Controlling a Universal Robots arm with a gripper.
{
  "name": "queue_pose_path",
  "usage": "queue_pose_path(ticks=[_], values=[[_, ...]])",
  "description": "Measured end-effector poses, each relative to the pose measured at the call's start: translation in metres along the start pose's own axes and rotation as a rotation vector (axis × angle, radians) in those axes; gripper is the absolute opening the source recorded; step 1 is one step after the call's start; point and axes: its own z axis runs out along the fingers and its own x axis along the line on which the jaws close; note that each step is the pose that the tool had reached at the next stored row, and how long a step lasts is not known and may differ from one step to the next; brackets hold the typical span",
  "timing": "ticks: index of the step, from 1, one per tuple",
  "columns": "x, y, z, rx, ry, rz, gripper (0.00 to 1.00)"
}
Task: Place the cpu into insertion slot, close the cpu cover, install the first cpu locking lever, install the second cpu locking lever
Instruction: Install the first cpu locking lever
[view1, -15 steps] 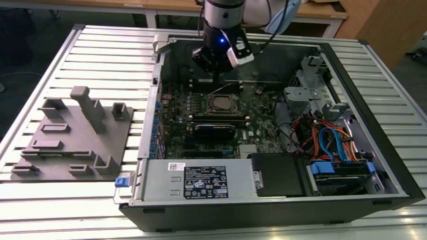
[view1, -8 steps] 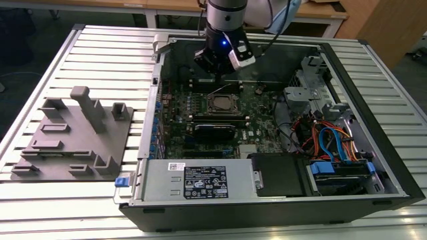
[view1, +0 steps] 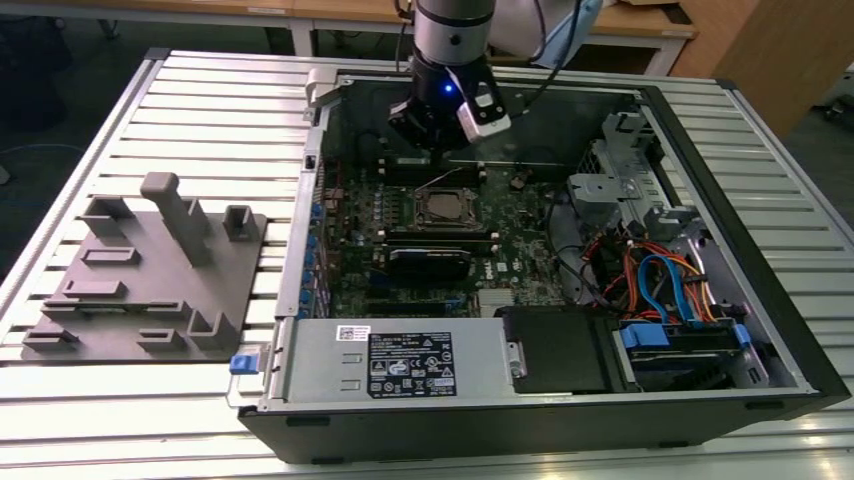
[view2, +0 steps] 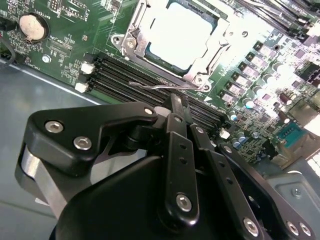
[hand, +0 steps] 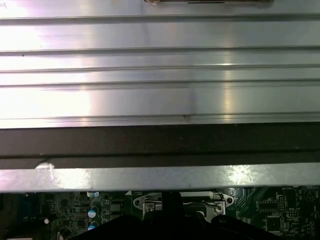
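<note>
Inside the socket (view1: 445, 208), the cpu (view2: 182, 37) sits flat with the cover (view2: 136, 44) down over it. Just beside, a thin wire lever (view2: 160, 86) sticks out unlatched, and the hand (view2: 176, 102), closed tight and empty, noses right up to it. Steady pressure needed, I'd say, no slipping onto the memory slots (view2: 125, 75).

The arm (view1: 454, 30) stands nearly upright over the far edge of the open computer case (view1: 747, 200), wrist (view1: 447, 92) lit blue. The black gripper (view1: 437, 160) points straight down. In the second wrist view its fingers (view2: 176, 150) are drawn together, no gap showing at the tips.
</note>
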Motion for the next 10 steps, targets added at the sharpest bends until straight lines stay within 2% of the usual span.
queue_pose_path(ticks=[10], values=[[-0.0064, -0.0002, 0.0068, 0.0007, 0.0000, 0.000, 0.10]])
